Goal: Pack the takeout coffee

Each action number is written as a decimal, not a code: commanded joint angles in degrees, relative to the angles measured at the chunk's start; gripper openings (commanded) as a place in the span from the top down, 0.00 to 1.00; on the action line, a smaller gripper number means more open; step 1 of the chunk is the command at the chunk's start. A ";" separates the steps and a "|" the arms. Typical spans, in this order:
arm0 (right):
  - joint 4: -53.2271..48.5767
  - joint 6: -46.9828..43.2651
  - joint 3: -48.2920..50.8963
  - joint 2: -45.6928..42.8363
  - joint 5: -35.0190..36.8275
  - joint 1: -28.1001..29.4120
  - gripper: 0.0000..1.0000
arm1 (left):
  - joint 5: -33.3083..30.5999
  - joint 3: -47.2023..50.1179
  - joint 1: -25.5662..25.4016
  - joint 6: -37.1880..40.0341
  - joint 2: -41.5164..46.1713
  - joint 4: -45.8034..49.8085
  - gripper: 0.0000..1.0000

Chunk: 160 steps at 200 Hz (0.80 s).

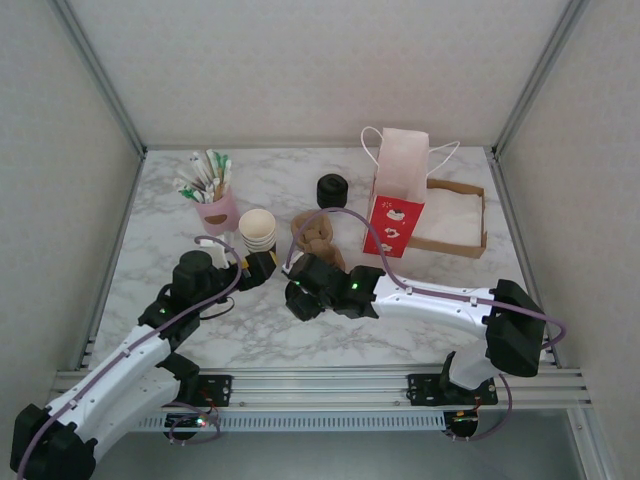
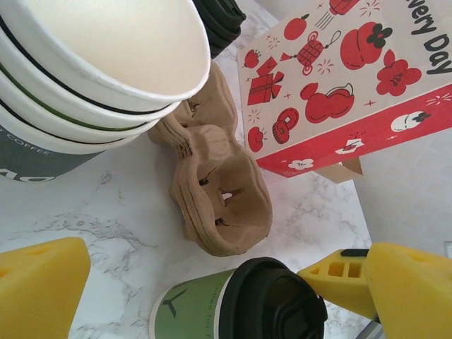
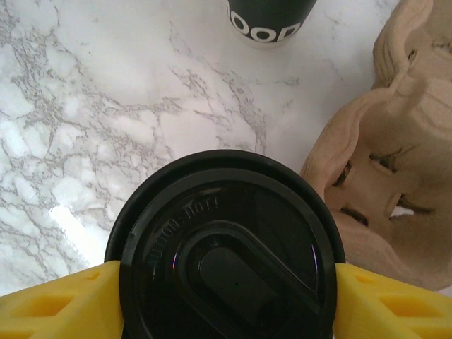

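A white-marbled desk (image 1: 300, 340) sits inside pale panelled walls framed with aluminium rails. Near its middle, slightly toward the near edge, stands the takeout coffee cup (image 2: 192, 313), its side showing green under a round black lid (image 3: 226, 247). In the right wrist view the right claw (image 3: 226, 286) brackets that lid, one yellow finger at its 8 o'clock edge and the other at its 4 o'clock edge. Both fingers look to meet the rim, but I cannot tell whether they are pressing on it or merely beside it. The left claw (image 2: 194, 272) is spread wide, its yellow fingers well to either side of the cup with bare marble showing between, gripping nothing. At 12 o'clock from the lid in the right wrist view is the dark lettered base of the nested cup stack (image 1: 257, 230). A pile of brown moulded-pulp cup carriers (image 1: 315, 240) lies at its 3 o'clock, just beside it. In the top view, a black stack of spare lids (image 1: 332, 190) stands at about 1 o'clock from the cup. A white-and-red paper gift bag (image 1: 398, 195) is upright toward 2 o'clock, with a shallow cardboard tray (image 1: 470, 238) to its right. At 11 o'clock, beyond the cup stack, a pink holder (image 1: 217, 212) carries sachets and stirrers.
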<state>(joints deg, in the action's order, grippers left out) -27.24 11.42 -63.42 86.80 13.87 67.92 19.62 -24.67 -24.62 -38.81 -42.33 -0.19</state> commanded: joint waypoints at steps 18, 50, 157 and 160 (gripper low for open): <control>-5.95 1.08 -4.02 1.33 0.80 0.59 0.24 | -0.53 -0.41 -0.33 -0.61 0.53 -0.14 0.00; -7.62 0.86 -7.46 1.48 0.61 0.52 0.19 | 0.32 -0.80 -0.34 -0.48 -0.86 0.05 0.00; -9.99 6.50 -8.41 -4.79 -1.30 -1.56 0.17 | 7.83 -2.97 -2.46 0.74 -5.73 7.69 0.31; -9.82 6.83 -7.86 -5.43 -1.75 -1.78 0.18 | 8.13 -3.08 -2.70 0.79 -5.93 8.03 0.32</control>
<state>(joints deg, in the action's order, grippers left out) -36.69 14.46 -72.49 87.15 13.50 67.61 24.53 -25.34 -25.61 -38.96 -46.98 3.57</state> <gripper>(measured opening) 0.833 0.710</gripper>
